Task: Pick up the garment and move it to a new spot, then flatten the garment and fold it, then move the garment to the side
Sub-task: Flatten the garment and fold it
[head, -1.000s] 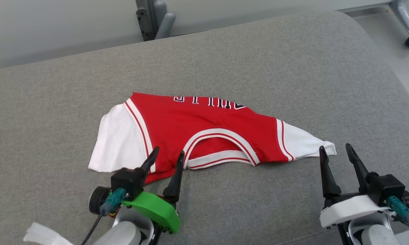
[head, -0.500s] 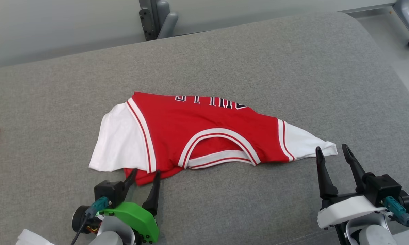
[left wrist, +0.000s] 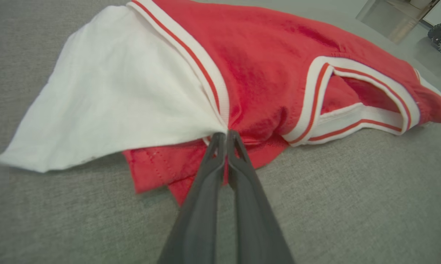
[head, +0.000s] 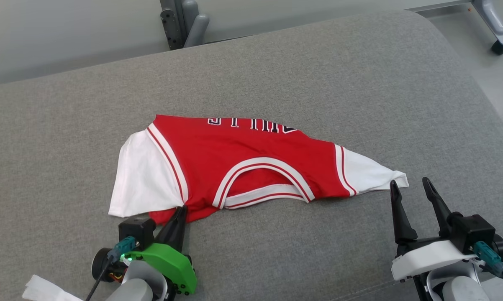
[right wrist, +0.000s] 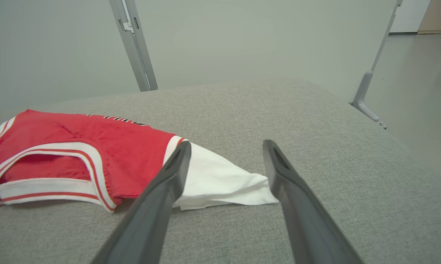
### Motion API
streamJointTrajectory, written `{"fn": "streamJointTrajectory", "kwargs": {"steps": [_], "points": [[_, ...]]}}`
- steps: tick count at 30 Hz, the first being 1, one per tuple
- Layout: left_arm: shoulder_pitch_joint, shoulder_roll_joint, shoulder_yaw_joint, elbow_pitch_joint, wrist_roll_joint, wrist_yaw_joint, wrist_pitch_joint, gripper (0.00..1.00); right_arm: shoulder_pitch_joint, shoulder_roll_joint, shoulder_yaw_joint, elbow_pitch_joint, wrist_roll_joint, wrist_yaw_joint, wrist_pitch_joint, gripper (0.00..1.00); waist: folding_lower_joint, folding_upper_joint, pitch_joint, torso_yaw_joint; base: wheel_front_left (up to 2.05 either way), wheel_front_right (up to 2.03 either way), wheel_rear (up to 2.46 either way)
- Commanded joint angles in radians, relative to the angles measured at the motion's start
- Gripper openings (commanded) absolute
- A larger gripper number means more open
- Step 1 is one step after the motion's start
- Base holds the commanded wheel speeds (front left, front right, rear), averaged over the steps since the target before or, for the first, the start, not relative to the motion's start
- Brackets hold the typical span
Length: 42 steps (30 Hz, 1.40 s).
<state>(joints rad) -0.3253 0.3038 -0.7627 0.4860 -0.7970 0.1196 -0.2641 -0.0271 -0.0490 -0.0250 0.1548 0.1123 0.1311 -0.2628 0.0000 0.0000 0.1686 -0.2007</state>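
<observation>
On the grey worktop (head: 318, 75) the garment (head: 243, 159), a red-and-white jersey, lies rumpled at centre. The left gripper (head: 180, 211) has its jaws pinched shut on the near left hem. The right gripper (head: 409, 182) has its jaws wide and empty by the right sleeve. Lifting, flattening and folding are likely all left to do.

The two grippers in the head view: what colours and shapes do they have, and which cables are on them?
Both the left gripper and the right gripper have two long, dark, pointed fingers on a black block. The left has a green cover, the right a white cover. Each carries a teal plug with a dark cable.
</observation>
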Motion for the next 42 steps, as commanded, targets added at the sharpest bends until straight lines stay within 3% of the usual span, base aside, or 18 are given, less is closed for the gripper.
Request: {"fn": "streamJointTrajectory", "kwargs": {"steps": [1, 8, 15, 21, 26, 32, 42], "points": [[-0.021, 0.002, -0.001, 0.001, 0.01, -0.006, 0.0, 0.0, 0.004, -0.003, -0.004, 0.0, 0.003, -0.001, -0.003, 1.0, 0.0, 0.0, 0.0, 0.001, 0.0, 0.0, 0.0], [-0.063, 0.012, 0.007, -0.07, -0.001, -0.022, 0.015, 0.0, -0.005, -0.003, -0.001, -0.002, 0.01, -0.001, -0.003, 1.0, 0.0, 0.0, 0.006, 0.002, 0.0, 0.0, 0.0], [-0.253, 0.085, 0.008, -0.272, 0.03, -0.026, 0.188, 0.0, -0.035, -0.003, 0.012, -0.005, 0.04, -0.001, -0.003, 1.0, 0.0, 0.0, 0.063, -0.021, 0.0, 0.0, 0.0], [-0.459, 0.13, -0.004, -0.31, 0.067, -0.061, 0.347, 0.0, -0.071, -0.003, 0.029, -0.005, 0.082, -0.001, -0.003, 1.0, 0.0, 0.0, 0.13, -0.063, 0.0, 0.0, 0.0], [-0.692, 0.155, -0.013, -0.229, 0.098, -0.117, 0.499, 0.0, -0.115, -0.002, 0.056, 0.002, 0.145, -0.001, -0.003, 1.0, 0.0, 0.0, 0.222, -0.139, 0.0, 0.0, 0.0], [-0.832, 0.151, -0.012, -0.076, 0.089, -0.159, 0.596, 0.0, -0.146, -0.002, 0.084, 0.011, 0.203, -0.001, -0.003, 1.0, 0.0, 0.0, 0.279, -0.216, 0.0, 0.0, 0.0], [-0.928, 0.133, 0.001, 0.15, 0.106, -0.162, 0.557, 0.0, -0.166, -0.002, 0.106, 0.014, 0.239, -0.001, -0.003, 1.0, 0.0, 0.0, 0.309, -0.283, 0.0, 0.0, 0.0]]}}
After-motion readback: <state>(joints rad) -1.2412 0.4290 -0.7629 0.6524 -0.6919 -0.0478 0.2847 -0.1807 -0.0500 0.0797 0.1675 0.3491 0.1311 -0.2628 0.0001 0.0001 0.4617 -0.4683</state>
